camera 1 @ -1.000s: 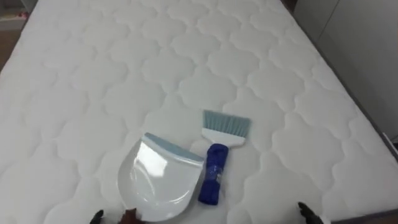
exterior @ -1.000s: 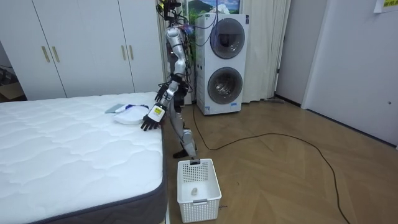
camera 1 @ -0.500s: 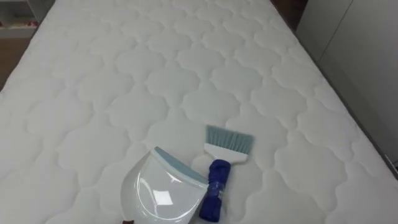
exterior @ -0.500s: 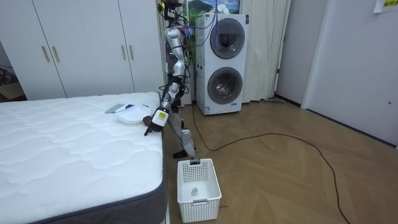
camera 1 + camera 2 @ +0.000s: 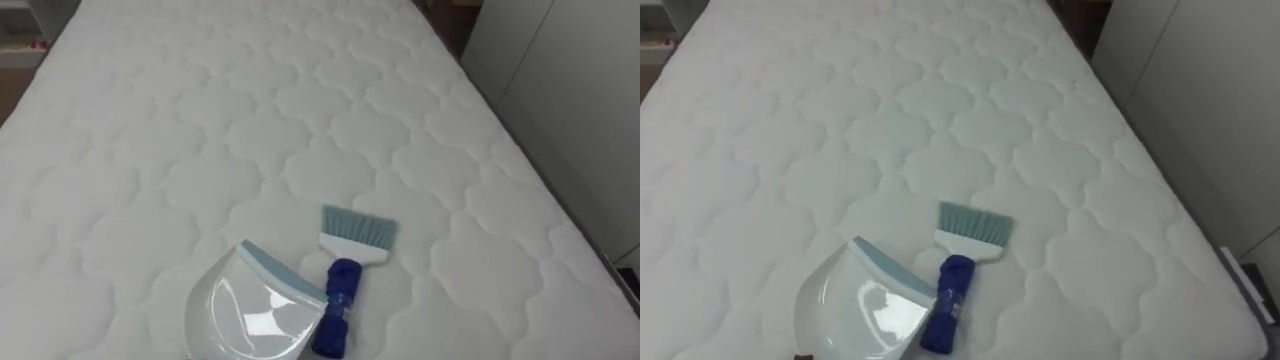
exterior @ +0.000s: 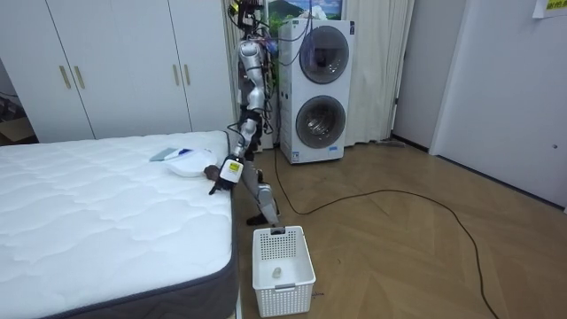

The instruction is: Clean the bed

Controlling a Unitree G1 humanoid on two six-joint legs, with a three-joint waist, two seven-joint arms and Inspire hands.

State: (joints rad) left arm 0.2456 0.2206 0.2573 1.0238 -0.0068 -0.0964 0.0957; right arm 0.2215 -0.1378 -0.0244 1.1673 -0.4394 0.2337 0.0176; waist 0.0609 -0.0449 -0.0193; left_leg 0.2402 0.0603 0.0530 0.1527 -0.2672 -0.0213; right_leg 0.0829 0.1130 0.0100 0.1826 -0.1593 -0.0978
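A white dustpan (image 5: 250,315) with a pale blue lip lies on the white quilted mattress (image 5: 250,120), near its close edge. Beside it on the right lies a hand brush (image 5: 345,275) with a blue handle and pale blue bristles pointing away from me. Nothing touches either of them. In the room view I stand upright at the bed's far corner, by the dustpan (image 6: 186,168). My left hand (image 6: 215,177) hangs low at the mattress edge, below the dustpan, and holds nothing that I can see.
A white laundry basket (image 6: 283,270) stands on the wooden floor at the bed's side. Stacked washing machines (image 6: 323,89) and white wardrobes (image 6: 115,66) stand behind me. A dark bed frame edge (image 5: 625,280) runs along the mattress's right side.
Both hands, whose fingertips showed at the eye view's bottom edge a second ago, have dropped out of it. In the room view my arms have lowered. The brush lies unmoved; the dustpan has turned slightly.
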